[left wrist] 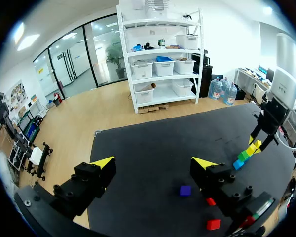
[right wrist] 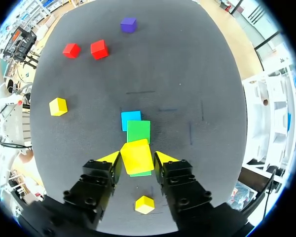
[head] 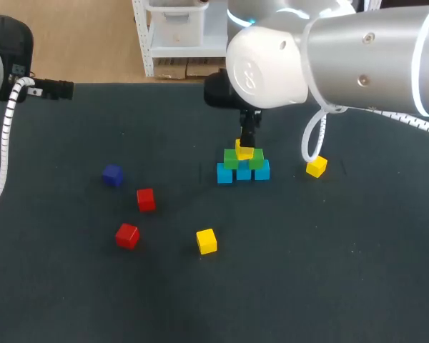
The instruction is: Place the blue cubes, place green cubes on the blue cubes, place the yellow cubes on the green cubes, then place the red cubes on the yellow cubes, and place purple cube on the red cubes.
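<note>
Yellow little cube (head: 244, 151) pinched in the right gripper (right wrist: 137, 159), over the seam between two green cubes (head: 231, 158) on the light-blue cube row (head: 224, 174). Better to square it up, ease down, then let go slowly. Left gripper (left wrist: 153, 163) spread wide, well apart.

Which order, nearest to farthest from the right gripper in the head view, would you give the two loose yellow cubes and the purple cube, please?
1. Right-side yellow cube, just right of the stack under the right gripper.
2. Front yellow cube, nearer the camera, left of the stack.
3. Purple cube, far left.
</note>
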Robot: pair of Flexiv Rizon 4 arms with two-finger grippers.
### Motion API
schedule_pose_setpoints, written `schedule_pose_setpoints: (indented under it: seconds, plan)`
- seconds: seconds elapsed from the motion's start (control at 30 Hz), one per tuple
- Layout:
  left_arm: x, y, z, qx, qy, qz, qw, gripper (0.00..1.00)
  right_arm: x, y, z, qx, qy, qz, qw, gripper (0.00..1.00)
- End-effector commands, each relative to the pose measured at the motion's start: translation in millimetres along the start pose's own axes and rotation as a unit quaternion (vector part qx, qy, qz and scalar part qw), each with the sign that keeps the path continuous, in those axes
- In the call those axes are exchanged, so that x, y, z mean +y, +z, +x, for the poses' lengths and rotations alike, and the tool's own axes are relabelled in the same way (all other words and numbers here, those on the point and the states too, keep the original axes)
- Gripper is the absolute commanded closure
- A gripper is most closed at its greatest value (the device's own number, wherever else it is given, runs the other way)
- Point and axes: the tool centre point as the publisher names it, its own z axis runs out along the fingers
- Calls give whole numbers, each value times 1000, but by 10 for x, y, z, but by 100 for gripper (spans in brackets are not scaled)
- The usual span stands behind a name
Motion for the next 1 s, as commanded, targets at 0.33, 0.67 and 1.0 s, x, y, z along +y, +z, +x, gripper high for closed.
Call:
schedule_pose_setpoints:
  seconds: [0.33, 0.67, 1.0]
  plan:
    - [17, 3, -5, 1, 1, 4, 1000, 0, 25, -20, 4, -2, 4, -1, 1000, 64]
    - [17, 3, -5, 1, 1, 4, 1000, 0, 56, -21, 5, -1, 4, -2, 1000, 61]
    - [17, 3, -5, 1, 1, 4, 1000, 0, 61, -16, 15, 2, 2, -4, 1000, 52]
